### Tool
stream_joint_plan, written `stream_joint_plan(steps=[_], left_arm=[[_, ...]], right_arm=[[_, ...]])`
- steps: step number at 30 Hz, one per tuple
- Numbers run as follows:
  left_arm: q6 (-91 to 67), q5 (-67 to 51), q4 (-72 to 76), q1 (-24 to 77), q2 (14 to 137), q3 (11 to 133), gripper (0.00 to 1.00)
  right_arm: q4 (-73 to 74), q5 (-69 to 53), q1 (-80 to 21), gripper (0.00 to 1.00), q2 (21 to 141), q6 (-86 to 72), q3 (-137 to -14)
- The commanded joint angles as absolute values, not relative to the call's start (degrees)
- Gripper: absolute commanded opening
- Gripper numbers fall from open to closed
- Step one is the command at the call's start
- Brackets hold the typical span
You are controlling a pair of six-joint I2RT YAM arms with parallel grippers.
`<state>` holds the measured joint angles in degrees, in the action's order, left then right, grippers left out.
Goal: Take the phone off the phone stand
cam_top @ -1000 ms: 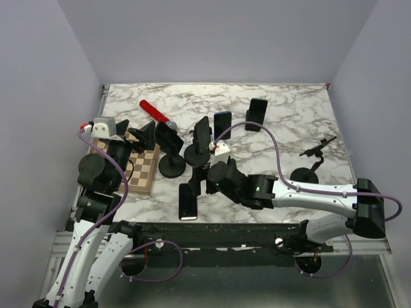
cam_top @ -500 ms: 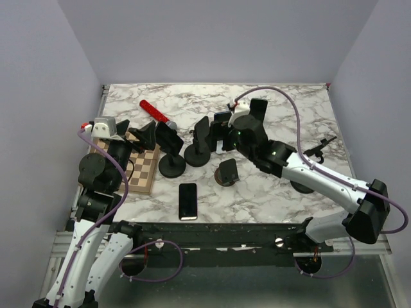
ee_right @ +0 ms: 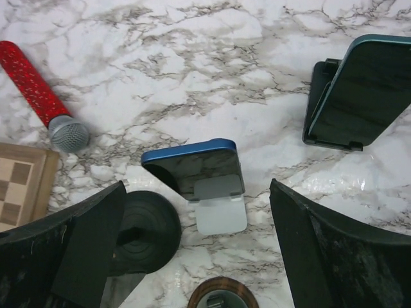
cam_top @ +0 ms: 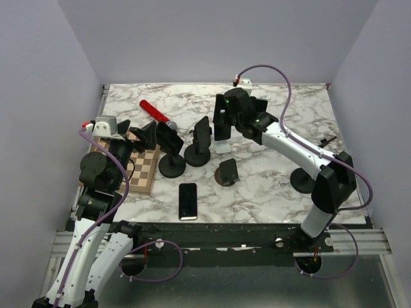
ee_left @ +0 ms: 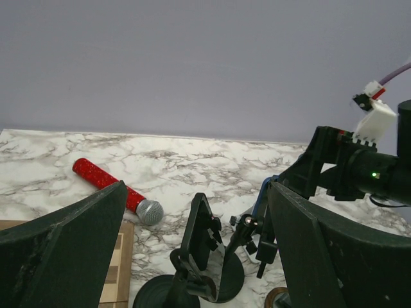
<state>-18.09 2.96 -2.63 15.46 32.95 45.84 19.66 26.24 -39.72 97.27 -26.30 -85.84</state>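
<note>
Approach is the step in hand, as we judge it: the right gripper (ee_right: 196, 185) hangs above the blue phone (ee_right: 192, 168), which leans in its white stand (ee_right: 220, 215) and is not yet lifted out. From the right wrist, the phone sits in the gap between the two fingers (ee_right: 70, 247), below their tips and touching neither. The stand's lip shows under the phone's lower edge, on the wrist side. These fingers are spread wide with nothing in them.

Outside one finger a second phone (ee_right: 363, 90) rests in a black holder (ee_right: 314, 102). Outside the other lies a red microphone (ee_right: 35, 83), and a black round base (ee_right: 144, 231) stands just beside that finger's inner face.

The left gripper (ee_left: 197, 192) is likewise spread wide and empty, well back from the blue phone, with a black stand (ee_left: 199, 250) between its fingers in its own view.

Next, we think, the right fingers need to come down until one pad faces each side edge of the phone. They should then close and draw it up along its lean so the lip does not catch it. The stand looks light, so it may tip or ride up with the phone, and the black base close by leaves little room on that side
</note>
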Motion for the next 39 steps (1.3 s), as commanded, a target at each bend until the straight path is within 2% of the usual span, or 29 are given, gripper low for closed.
stream_joint_plan(steps=[1,11,27,30,39], left_arm=[[-18.6,2.8,-2.0,15.2,32.8,45.2,0.98],[-18.5,3.1,-2.1,15.2,33.0,45.1,0.98],[-18.5,3.1,-2.0,15.2,33.5,45.1,0.98],[-18.5,3.1,-2.1,15.2,33.6,45.0,0.98],[-18.6,3.0,-2.1,15.2,33.8,45.0,0.99]], right_arm=[[23.0,27.6,-39.4,1.00,102.9,-25.2,-90.6],[19.3,28.4,-39.4,0.99,107.5,-23.7,-91.3],[15.4,29.6,-39.4,0.86,110.9,-21.1,-90.1],[15.0,29.6,-39.4,0.78,111.1,-20.7,-90.0],[14.1,29.0,-39.4,0.33,108.2,-19.0,-89.0]])
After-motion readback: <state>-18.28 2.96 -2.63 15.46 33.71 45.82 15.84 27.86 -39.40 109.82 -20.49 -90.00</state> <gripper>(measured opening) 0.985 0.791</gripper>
